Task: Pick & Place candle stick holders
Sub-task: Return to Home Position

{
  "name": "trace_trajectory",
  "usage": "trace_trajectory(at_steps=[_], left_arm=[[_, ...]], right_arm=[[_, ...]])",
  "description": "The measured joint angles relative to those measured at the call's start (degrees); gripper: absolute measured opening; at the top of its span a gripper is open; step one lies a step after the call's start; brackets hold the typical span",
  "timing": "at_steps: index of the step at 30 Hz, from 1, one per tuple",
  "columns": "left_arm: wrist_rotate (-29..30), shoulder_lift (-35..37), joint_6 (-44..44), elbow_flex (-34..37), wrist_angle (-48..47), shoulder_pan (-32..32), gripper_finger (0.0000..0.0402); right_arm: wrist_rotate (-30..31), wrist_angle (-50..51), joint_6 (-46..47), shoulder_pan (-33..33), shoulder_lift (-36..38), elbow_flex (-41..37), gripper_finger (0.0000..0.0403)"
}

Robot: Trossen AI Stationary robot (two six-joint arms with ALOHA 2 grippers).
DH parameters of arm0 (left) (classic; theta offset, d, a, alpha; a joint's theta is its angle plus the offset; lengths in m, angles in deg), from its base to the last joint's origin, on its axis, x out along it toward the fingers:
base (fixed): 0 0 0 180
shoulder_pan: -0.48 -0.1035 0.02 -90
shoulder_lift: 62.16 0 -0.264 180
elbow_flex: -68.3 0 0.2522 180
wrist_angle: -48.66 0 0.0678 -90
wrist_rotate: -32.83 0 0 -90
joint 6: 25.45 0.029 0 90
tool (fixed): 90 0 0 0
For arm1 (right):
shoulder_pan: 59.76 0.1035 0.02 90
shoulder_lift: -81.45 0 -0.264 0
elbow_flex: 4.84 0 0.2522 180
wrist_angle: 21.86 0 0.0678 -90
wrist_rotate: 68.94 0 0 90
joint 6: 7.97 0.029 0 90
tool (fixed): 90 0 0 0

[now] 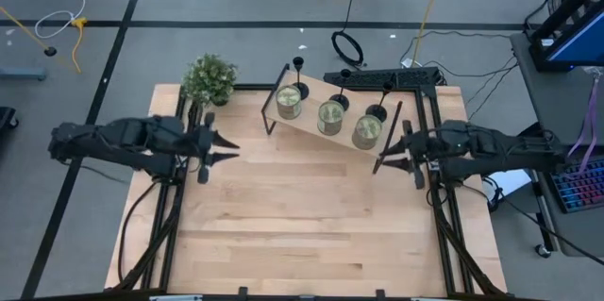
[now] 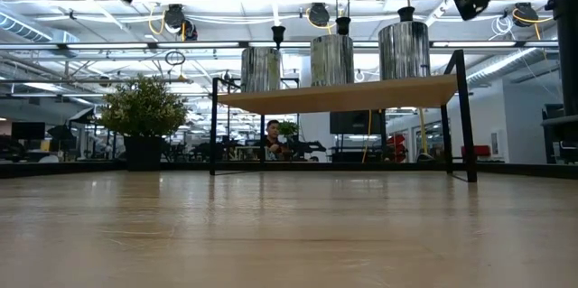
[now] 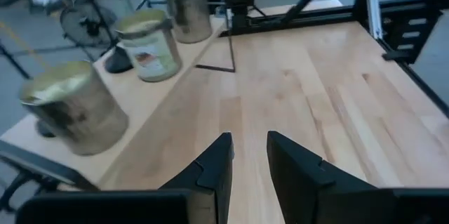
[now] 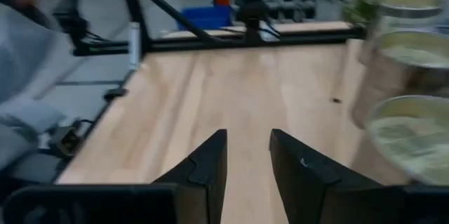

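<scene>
Three black candle stick holders (image 1: pixel 299 81) (image 1: pixel 340 95) (image 1: pixel 379 108) stand on their round bases on a raised wooden shelf (image 1: pixel 307 124) at the table's far side, each behind a greenish jar (image 1: pixel 289 103). In the low view their cup tops (image 2: pixel 278 32) (image 2: pixel 343 24) (image 2: pixel 406 13) rise above the jars. My left gripper (image 1: pixel 225 146) is open and empty, left of the shelf, above the table. My right gripper (image 1: pixel 385 158) is open and empty by the shelf's right end. Both wrist views show open fingers (image 3: pixel 249 140) (image 4: pixel 248 134) over bare wood.
The three jars (image 1: pixel 330 117) (image 1: pixel 366 131) stand on the shelf, which rests on thin black legs (image 2: pixel 466 116). A potted plant (image 1: pixel 209 79) stands at the table's far left corner. Black frame rails (image 1: pixel 444 216) run along the table's sides. Bare wood (image 1: pixel 302 216) lies toward the near edge.
</scene>
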Motion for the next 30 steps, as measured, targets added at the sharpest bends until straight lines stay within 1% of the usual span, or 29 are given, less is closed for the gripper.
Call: trace_trajectory(at_steps=[4, 6, 11, 17, 23, 28, 30], left_arm=[[-2.4, 5.0, 1.7, 9.7, 6.4, 0.6, 0.0097], [-3.4, 7.3, 1.7, 13.5, 8.8, 0.8, 0.0097], [-5.8, 13.1, 2.5, 21.4, 15.3, 0.9, 0.0097], [-6.1, 18.7, 3.5, 30.1, 23.7, 0.9, 0.0097], [-6.2, 21.7, 2.0, 37.5, 31.7, 0.9, 0.0097], [-7.6, 22.4, 1.9, 42.4, 38.3, 0.9, 0.0097], [-8.0, 22.4, 1.8, 43.6, 39.4, 0.9, 0.0097]], right_arm=[[-3.1, -4.7, -1.2, 0.0, 4.2, -6.3, 0.0102], [-3.2, -6.2, -1.8, 0.0, 6.2, -8.9, 0.0102], [-3.2, -7.9, -2.4, 0.0, 10.8, -12.9, 0.0102], [-3.2, -10.8, -2.6, 0.0, 15.3, -17.5, 0.0102], [-3.2, -10.7, -3.9, 0.0, 19.1, -21.6, 0.0102], [-3.2, -11.6, -3.6, 0.0, 22.1, -25.1, 0.0102], [-3.2, -12.9, -3.5, 0.0, 23.2, -26.5, 0.0102]])
